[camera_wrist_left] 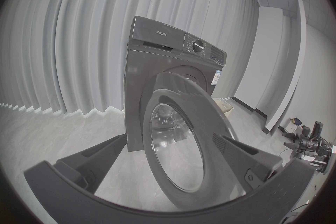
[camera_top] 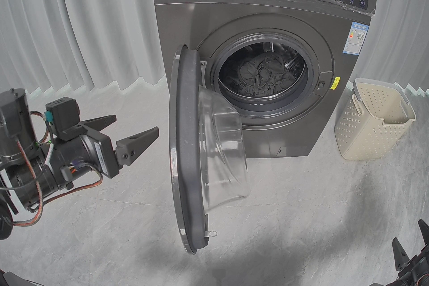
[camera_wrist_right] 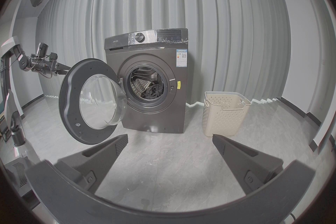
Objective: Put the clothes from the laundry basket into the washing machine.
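Note:
A grey washing machine (camera_top: 263, 45) stands ahead with its round door (camera_top: 187, 153) swung wide open to the left. Dark clothes (camera_top: 261, 74) lie bunched inside the drum; the clothes (camera_wrist_right: 152, 89) also appear in the right wrist view. A cream laundry basket (camera_top: 373, 119) stands on the floor to the machine's right, and what I see of the basket (camera_wrist_right: 224, 112) inside holds nothing. My left gripper (camera_top: 129, 130) hangs open and empty to the left of the door's outer face. My right gripper (camera_wrist_right: 168, 151) is open and empty, low at the right, well back from the machine.
Pale curtains (camera_top: 80, 18) run behind the machine. The grey tiled floor (camera_top: 290, 220) spreads out in front. The open door (camera_wrist_left: 182, 144) juts toward me, close before my left gripper.

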Controlling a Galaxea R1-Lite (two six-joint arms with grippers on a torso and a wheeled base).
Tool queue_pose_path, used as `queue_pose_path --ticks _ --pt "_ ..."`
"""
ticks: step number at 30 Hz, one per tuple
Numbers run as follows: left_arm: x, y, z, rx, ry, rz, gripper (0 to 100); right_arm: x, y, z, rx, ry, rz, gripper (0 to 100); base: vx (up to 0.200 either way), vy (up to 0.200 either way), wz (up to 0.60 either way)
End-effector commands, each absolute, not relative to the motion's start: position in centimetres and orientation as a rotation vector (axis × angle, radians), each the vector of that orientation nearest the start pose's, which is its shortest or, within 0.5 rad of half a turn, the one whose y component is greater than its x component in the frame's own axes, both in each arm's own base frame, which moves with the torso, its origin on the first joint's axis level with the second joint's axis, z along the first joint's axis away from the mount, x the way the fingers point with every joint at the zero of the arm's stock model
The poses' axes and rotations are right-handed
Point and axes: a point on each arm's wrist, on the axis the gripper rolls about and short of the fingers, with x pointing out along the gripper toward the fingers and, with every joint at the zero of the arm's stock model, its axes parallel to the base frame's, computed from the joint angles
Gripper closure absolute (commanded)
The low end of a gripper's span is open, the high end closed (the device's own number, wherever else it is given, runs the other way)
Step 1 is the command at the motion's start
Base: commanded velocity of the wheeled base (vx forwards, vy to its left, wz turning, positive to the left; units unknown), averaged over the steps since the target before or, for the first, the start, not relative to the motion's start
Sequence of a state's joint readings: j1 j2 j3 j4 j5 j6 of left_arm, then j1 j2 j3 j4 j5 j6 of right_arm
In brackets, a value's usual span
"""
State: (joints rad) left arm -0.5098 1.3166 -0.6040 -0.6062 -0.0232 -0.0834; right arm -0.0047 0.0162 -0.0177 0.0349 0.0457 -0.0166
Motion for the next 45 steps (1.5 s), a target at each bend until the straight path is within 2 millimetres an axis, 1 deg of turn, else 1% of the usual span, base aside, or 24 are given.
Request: queue_pose_path --ticks 1,3,6,10,14,15,17,18,23,24,26,29,36,37,39,41,45 --pt "21.4 -12.1 20.5 -0.041 0.170 -0.529 0 -2.4 0.1 7.6 -0.016 0.020 0.042 0 0.000 0.000 0.00" --pt "22.1 -13.0 20.6 -0.054 0.138 -0.549 0 -2.4 0.1 7.6 -0.016 0.020 0.042 0 0.000 0.000 0.00" --pt "23.0 -14.5 20.0 -0.056 0.143 -0.575 0 -2.4 0.1 7.6 -0.016 0.020 0.042 0 0.000 0.000 0.00" --pt "23.7 -15.7 19.8 -0.053 0.147 -0.602 0 -2.4 0.1 7.6 -0.016 0.020 0.042 0 0.000 0.000 0.00" --pt "24.5 -16.3 20.3 -0.059 0.128 -0.606 0 -2.4 0.1 7.6 -0.016 0.020 0.042 0 0.000 0.000 0.00" --pt "25.3 -16.8 20.6 -0.067 0.106 -0.606 0 -2.4 0.1 7.6 -0.016 0.020 0.042 0 0.000 0.000 0.00" --pt "25.9 -17.2 20.7 -0.072 0.091 -0.605 0 -2.4 0.1 7.6 -0.016 0.020 0.042 0 0.000 0.000 0.00" --pt "26.6 -17.7 20.7 -0.076 0.079 -0.606 0 -2.4 0.1 7.6 -0.016 0.020 0.042 0 0.000 0.000 0.00" --pt "28.2 -19.2 20.4 -0.085 0.075 -0.615 0 -2.4 0.1 7.6 -0.016 0.020 0.042 0 0.000 0.000 0.00" --pt "28.2 -19.2 20.4 -0.085 0.075 -0.615 0 -2.4 0.1 7.6 -0.016 0.020 0.042 0 0.000 0.000 0.00" --pt "29.0 -20.6 20.3 -0.102 0.066 -0.634 0 -2.4 0.1 7.6 -0.016 0.020 0.042 0 0.000 0.000 0.00" --pt "29.4 -21.6 20.4 -0.118 0.051 -0.649 0 -2.4 0.1 7.6 -0.016 0.020 0.042 0 0.000 0.000 0.00" --pt "30.7 -22.7 20.7 -0.127 0.024 -0.648 0 -2.4 0.1 7.6 -0.016 0.020 0.042 0 0.000 0.000 0.00" --pt "31.2 -23.1 20.6 -0.131 0.015 -0.657 0 -2.4 0.1 7.6 -0.016 0.020 0.042 0 0.000 0.000 0.00" --pt "31.4 -23.5 20.7 -0.135 0.008 -0.662 0 -2.4 0.1 7.6 -0.016 0.020 0.042 0 0.000 0.000 0.00" --pt "32.3 -24.5 20.4 -0.138 0.001 -0.664 0 -2.4 0.1 7.6 -0.016 0.020 0.042 0 0.000 0.000 0.00" --pt "33.5 -25.5 20.7 -0.147 -0.022 -0.663 0 -2.4 0.1 7.6 -0.016 0.020 0.042 0 0.000 0.000 0.00"
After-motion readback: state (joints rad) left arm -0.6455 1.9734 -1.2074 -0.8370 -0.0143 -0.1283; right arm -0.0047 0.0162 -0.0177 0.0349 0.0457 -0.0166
